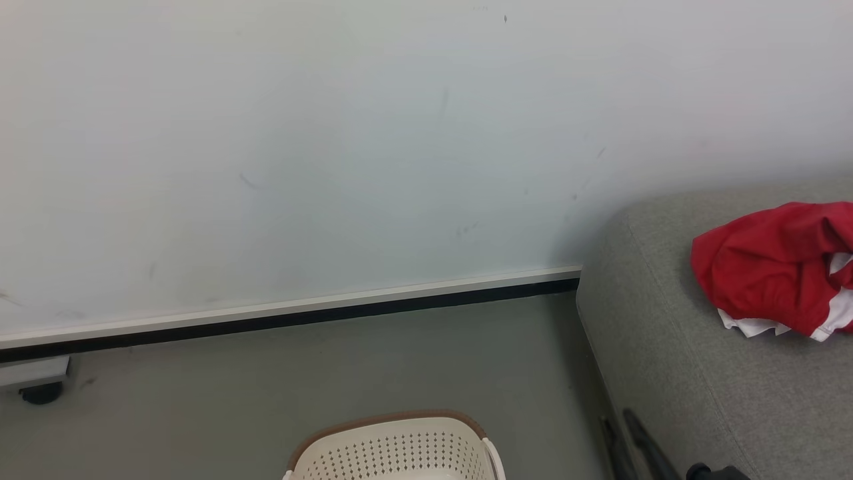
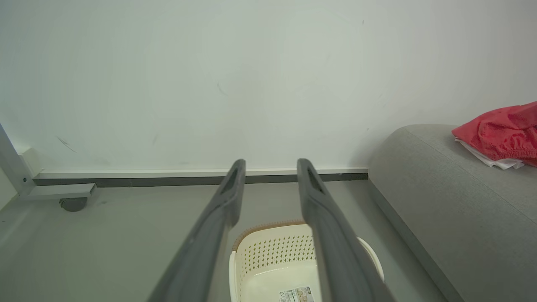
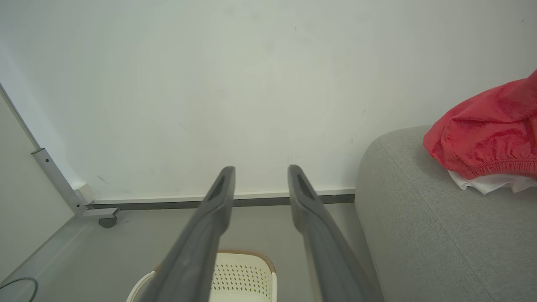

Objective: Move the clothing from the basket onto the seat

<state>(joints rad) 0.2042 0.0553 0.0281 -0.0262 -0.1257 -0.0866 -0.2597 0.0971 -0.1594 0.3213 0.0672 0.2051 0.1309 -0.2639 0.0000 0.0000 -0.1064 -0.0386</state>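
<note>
The clothing, a red and white heap, lies on the grey seat at the right. It also appears as clothing on the seat, and as clothing on the seat. The cream basket stands on the floor at the bottom centre. Its inside is bare apart from a label. My left gripper hangs open above the basket, holding nothing. My right gripper is open too, above and just right of the basket. Its dark fingers rise beside the seat's edge.
A pale wall with a dark baseboard closes the back. A metal frame foot on a caster sits at the far left. A cable loops on the grey floor, which runs between basket and wall.
</note>
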